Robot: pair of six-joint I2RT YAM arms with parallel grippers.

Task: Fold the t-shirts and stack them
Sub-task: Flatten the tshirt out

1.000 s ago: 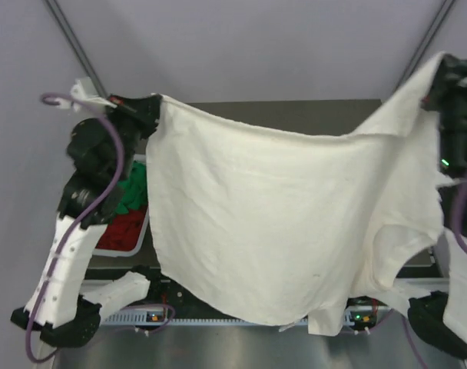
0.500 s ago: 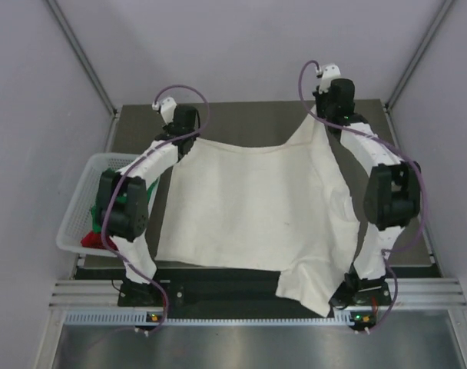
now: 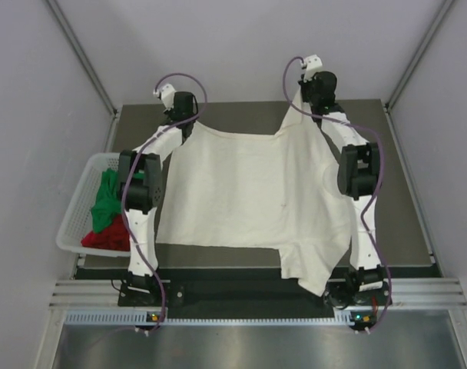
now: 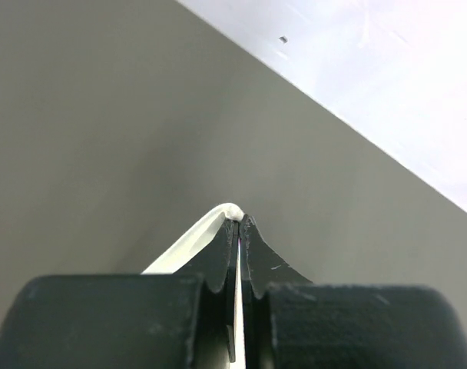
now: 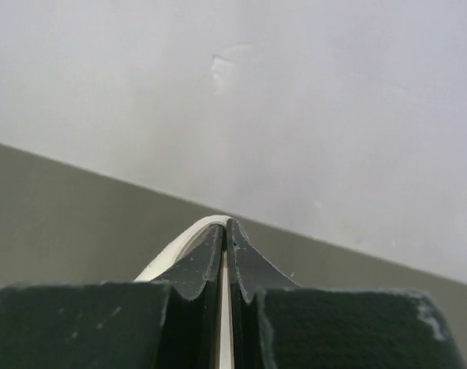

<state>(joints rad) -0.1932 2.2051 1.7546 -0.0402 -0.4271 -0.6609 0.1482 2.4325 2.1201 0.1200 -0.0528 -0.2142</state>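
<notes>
While both arms reach toward the far side of the table (image 3: 402, 184), the cream-white t-shirt (image 3: 249, 188) lies spread across its middle, mostly flat, with one part drooping over the near edge at about 5 o'clock. The left gripper (image 3: 189, 123), at about 11 o'clock of the cloth, is pinched on the shirt's far left corner; in the left wrist view its black fingers (image 4: 218, 265) meet with a thin white fold squeezed between them. The right gripper (image 3: 309, 106), at about 1 o'clock, is clamped the same way on the far right corner, which rises in a small peak; the right wrist view shows a white edge pressed in the closed tips. At 9 o'clock, just beside the table's left edge, a white mesh basket (image 3: 74, 219) holds the green t-shirt (image 3: 107, 196), with the red t-shirt (image 3: 110, 237) at its 6 o'clock side
</notes>
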